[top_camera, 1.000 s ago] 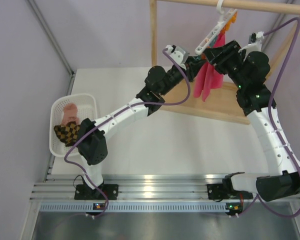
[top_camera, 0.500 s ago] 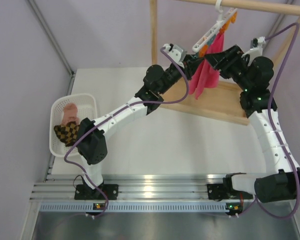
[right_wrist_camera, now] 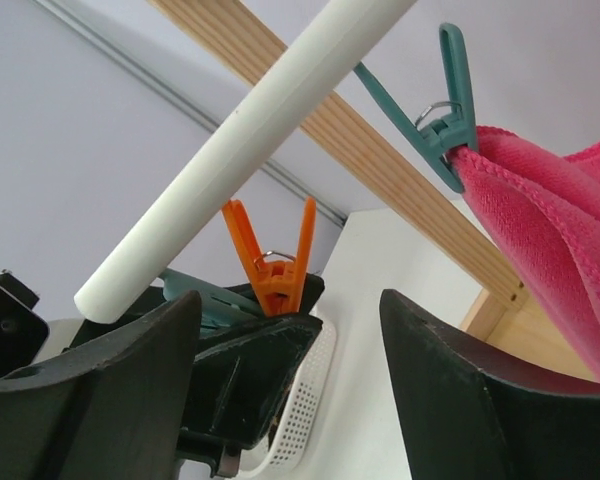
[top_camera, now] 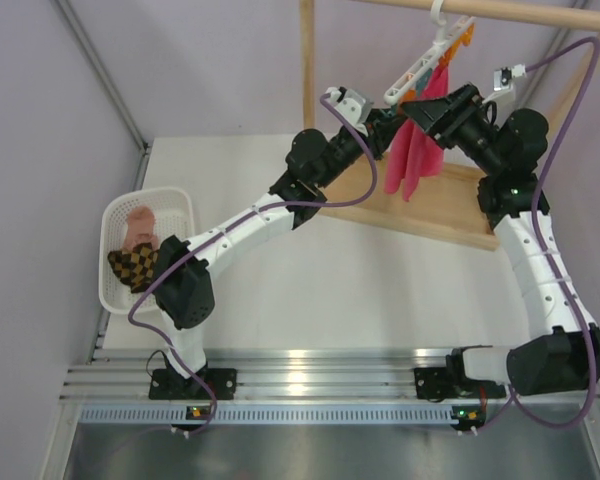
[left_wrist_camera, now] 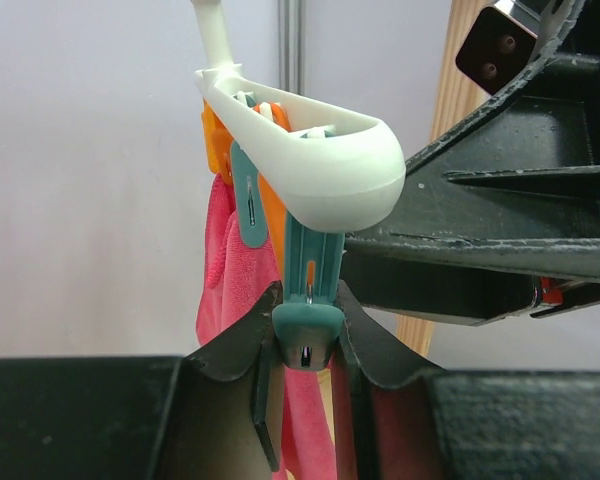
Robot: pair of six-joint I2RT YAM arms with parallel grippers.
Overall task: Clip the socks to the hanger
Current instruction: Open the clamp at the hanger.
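Up at the far right of the table, the white hanger (top_camera: 420, 68) hangs by its hook (top_camera: 440, 14) from the top rod of the wooden rack (top_camera: 510, 12). Its bar tilts down toward the left. A bright pink cloth (top_camera: 416, 155) dangles from it, pinched by a teal clip (right_wrist_camera: 448, 112).

Both arms reach up to the bar's lower end. The left gripper (left_wrist_camera: 305, 300) is closed narrow on the tail of another teal clip (left_wrist_camera: 306, 335), which hangs straight down just under the bar's rounded white tip (left_wrist_camera: 325, 165). One finger (left_wrist_camera: 242, 352) presses on each side of it. Orange clips (left_wrist_camera: 214, 140) sit further back along the bar, with the pink cloth behind them.

The right gripper (right_wrist_camera: 290, 300) stands wide open just beside the left one and holds nothing. In its wrist view the white bar crosses diagonally overhead, and an orange clip (right_wrist_camera: 276, 262) hangs from it between the spread fingers (right_wrist_camera: 470, 390). From these views I cannot tell whether either finger touches that clip.

The socks (top_camera: 133, 266) are well away from all this. They show as a brown-and-yellow checked bundle in the white plastic basket (top_camera: 180, 200) at the table's left edge. It lies at the near end of the basket, touching a peach-pink sock (top_camera: 140, 222). I cannot tell whether the bundle is one sock or two.
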